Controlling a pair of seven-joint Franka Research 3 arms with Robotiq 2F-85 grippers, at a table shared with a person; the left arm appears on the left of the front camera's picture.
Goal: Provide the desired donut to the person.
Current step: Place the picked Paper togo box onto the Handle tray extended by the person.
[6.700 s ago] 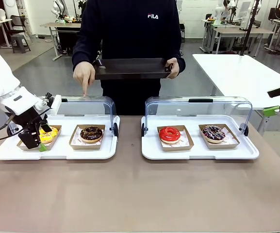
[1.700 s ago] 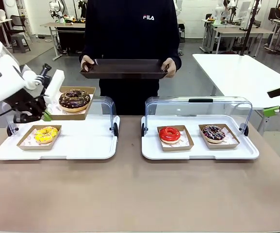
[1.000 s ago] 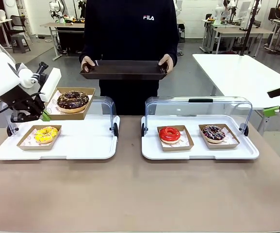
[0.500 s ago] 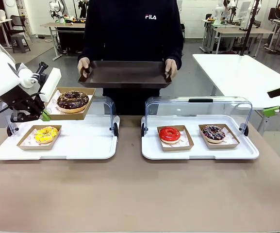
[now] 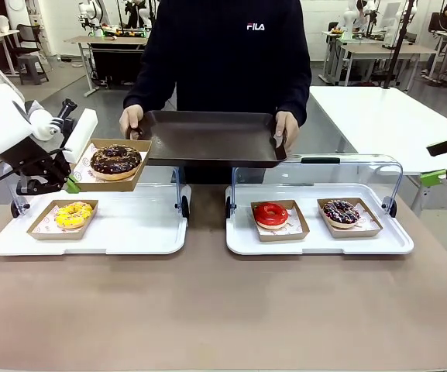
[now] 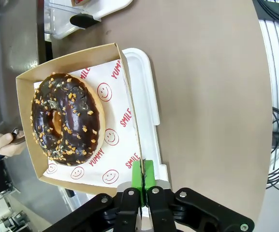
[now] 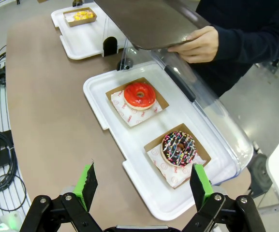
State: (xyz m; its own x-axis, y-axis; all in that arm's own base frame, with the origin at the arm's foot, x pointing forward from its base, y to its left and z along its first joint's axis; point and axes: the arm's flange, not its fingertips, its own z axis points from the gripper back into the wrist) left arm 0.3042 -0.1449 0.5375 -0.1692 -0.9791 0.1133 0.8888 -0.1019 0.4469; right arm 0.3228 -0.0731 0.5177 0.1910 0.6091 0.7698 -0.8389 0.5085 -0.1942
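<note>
The chocolate-glazed ring donut with nut crumbs (image 5: 115,159) lies in a brown cardboard tray (image 5: 111,186) lined with smiley-printed paper. It is held in the air at the front view's left, over the back of a white plastic serving tray (image 5: 134,229) on the table (image 5: 223,310).

The left wrist view shows the grip, which the front view does not make out. At its bottom centre the left claw (image 6: 142,175) is clenched on the cardboard tray's side wall.

In the front view's middle, the person in a navy sweatshirt (image 5: 231,54) holds a dark rectangular serving tray (image 5: 208,138) in both hands, its left end just beside the cardboard tray.

In the right wrist view the right claw (image 7: 144,186) is spread wide and holds nothing. It hangs off to the side of a red-glazed donut (image 7: 139,94) and a sprinkled chocolate donut (image 7: 179,148).
</note>
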